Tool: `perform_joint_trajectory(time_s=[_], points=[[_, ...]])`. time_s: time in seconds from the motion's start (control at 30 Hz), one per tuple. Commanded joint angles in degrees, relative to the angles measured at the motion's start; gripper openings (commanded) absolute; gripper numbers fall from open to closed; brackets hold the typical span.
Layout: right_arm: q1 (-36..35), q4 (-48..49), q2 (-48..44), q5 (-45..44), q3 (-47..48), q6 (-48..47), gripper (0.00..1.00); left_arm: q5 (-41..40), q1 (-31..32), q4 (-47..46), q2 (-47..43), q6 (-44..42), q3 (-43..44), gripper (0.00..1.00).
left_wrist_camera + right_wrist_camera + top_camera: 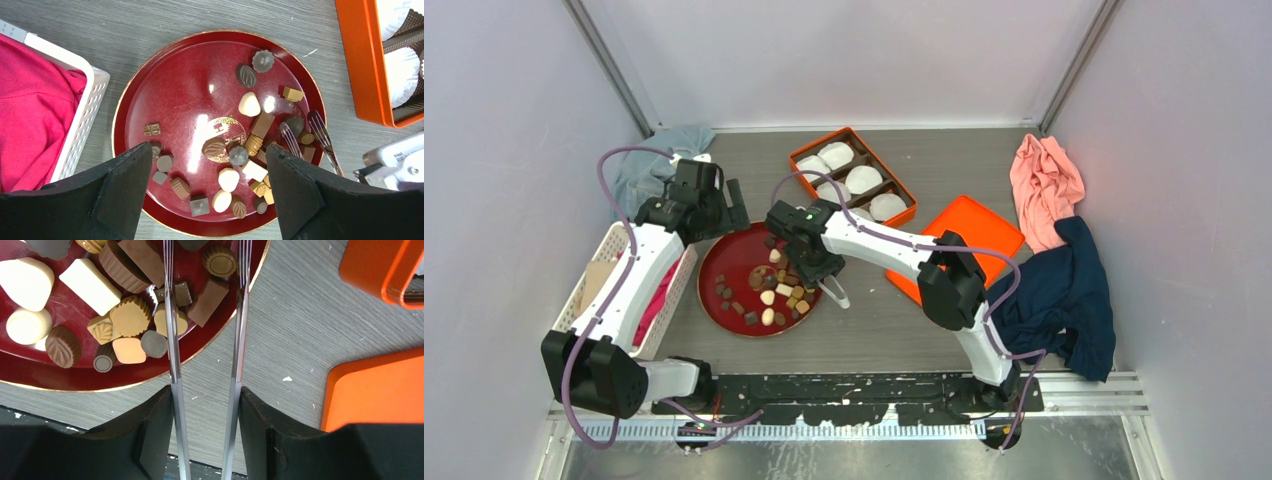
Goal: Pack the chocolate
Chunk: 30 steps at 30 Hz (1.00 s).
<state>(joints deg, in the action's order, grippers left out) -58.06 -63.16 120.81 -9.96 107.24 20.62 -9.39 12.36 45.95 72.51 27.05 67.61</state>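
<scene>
Tips of tongs point(325, 140) amid chocolate point(249, 104), left wrist only

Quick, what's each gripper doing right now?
Left gripper: open, empty.
Right gripper: shut on tongs.

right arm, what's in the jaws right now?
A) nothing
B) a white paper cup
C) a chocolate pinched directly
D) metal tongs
D: in the right wrist view the two thin arms of the metal tongs sit between the jaws of the right gripper and reach out over the chocolate on the red plate.
</scene>
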Motion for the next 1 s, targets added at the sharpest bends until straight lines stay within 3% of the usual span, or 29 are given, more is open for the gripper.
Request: perform_joint_trajectory(time_s=[0.0, 0.2, 0.43, 0.7, 0.97], points=[[-0.32, -0.65, 0.38, 0.19, 2.91, -1.31, 0.53, 0.33, -0.13, -1.99, -1.54, 0.70, -0.10, 0.84], [-0.14, -0.37, 0.65, 0.00, 3.77, -1.65, 0.52, 0.38, -0.07, -1.93, -1.75, 0.71, -0.20, 0.84], [-0.13, -0.24, -0.44, 0.29, 3.98, -1.55, 0.34, 0.16, -0.08, -2.05, -2.09, 0.68, -0.68, 0.84], [-0.14, -0.37, -4.18, -0.63, 5.90, -1.23, 0.22, -0.26, -0.14, -1.79, -2.38, 0.55, -0.55, 0.84], [0.39, 0.19, -7.50, -0.94, 7.26, -1.75, 0.19, -2.58, -0.34, 1.99, -0.63, 1.08, 3.47, 0.87]])
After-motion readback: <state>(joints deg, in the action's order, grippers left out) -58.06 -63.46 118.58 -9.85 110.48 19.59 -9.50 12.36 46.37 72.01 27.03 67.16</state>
